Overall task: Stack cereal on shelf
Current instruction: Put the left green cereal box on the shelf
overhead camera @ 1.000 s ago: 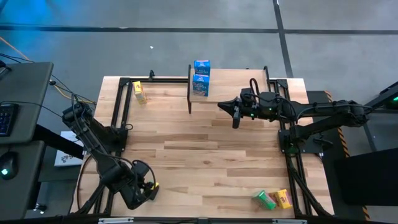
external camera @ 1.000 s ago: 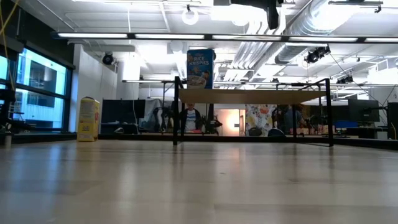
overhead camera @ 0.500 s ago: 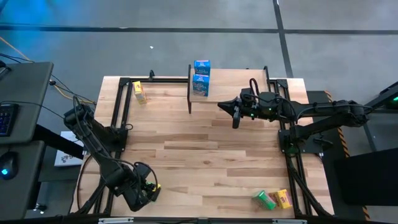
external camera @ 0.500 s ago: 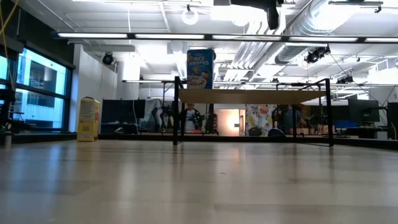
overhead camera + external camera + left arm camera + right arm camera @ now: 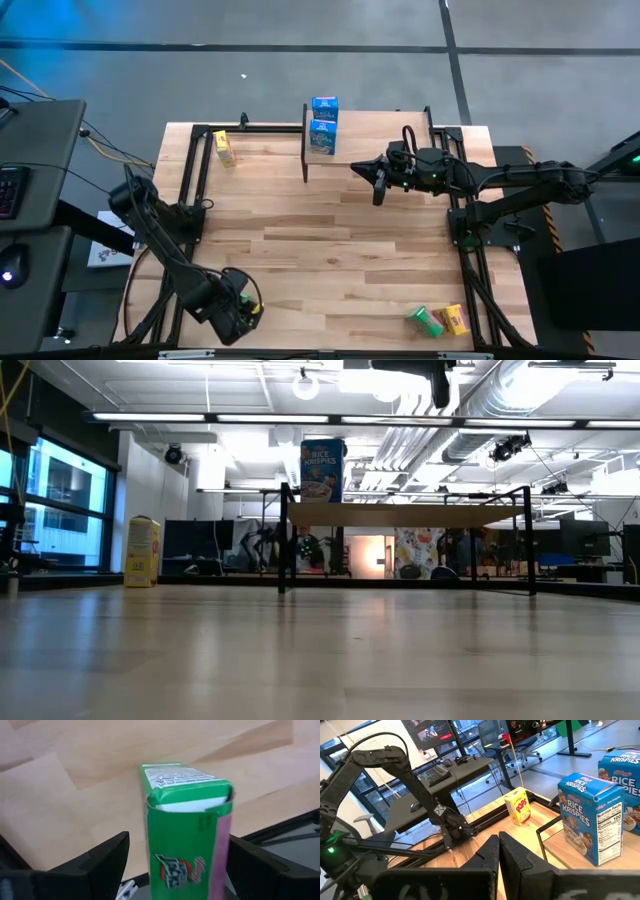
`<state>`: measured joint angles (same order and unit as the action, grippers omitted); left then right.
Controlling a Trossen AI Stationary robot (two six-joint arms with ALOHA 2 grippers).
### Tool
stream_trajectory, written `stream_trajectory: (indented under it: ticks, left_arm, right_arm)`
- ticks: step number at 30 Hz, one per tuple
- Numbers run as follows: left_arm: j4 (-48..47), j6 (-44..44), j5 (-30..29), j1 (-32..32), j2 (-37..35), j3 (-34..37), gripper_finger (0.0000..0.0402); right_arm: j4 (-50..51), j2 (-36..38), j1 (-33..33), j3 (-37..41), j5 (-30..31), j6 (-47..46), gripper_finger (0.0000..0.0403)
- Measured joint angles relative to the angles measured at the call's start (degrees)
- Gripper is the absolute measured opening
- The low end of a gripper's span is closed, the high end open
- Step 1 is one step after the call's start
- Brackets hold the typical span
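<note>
The left gripper, near the table's front-left corner, is open around a green cereal box, not yet gripping it; judged step: lowering to grasp it, next closing on it, then to the shelf at the back edge. Two blue "Rice Krispies" boxes stand there; the right gripper, pressed together, waits beside the shelf.

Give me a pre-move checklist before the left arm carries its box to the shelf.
1. Green box in the left hand: not ok, not gripped yet.
2. Grip closed firmly on it: not ok, the fingers are still open.
3. Free room on the shelf beside the two blue boxes: ok.
4. Blue boxes standing upright: ok.
5. Right hand out of the way: not ok, it hangs shut and empty at the shelf's front edge.
</note>
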<state>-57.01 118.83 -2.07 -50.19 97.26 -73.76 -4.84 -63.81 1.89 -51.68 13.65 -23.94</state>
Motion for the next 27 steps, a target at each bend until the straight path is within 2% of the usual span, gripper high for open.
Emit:
stream_trajectory:
  ticks: [8, 16, 21, 27]
  left_arm:
    - [-0.1, 0.0, 0.0, 0.0, 1.0, 0.0, 0.0287]
    - [-0.1, -2.2, 1.9, 0.3, 1.0, 0.0, 0.0234]
    - [-0.1, -7.0, 3.4, 1.3, 0.0, 0.0, 0.0203]
    - [-2.1, -17.9, 2.0, 4.9, -6.4, -0.1, 0.0181]
  right_arm:
    - [1.3, 0.0, 0.0, 0.0, 0.1, 0.0, 0.0]
    - [1.9, 0.0, 0.0, 0.0, 0.1, 0.0, 0.0]
    - [1.9, 0.0, 0.0, 0.0, 0.1, 0.0, 0.0]
    - [1.5, 0.0, 0.0, 0.0, 0.1, -0.3, 0.0]
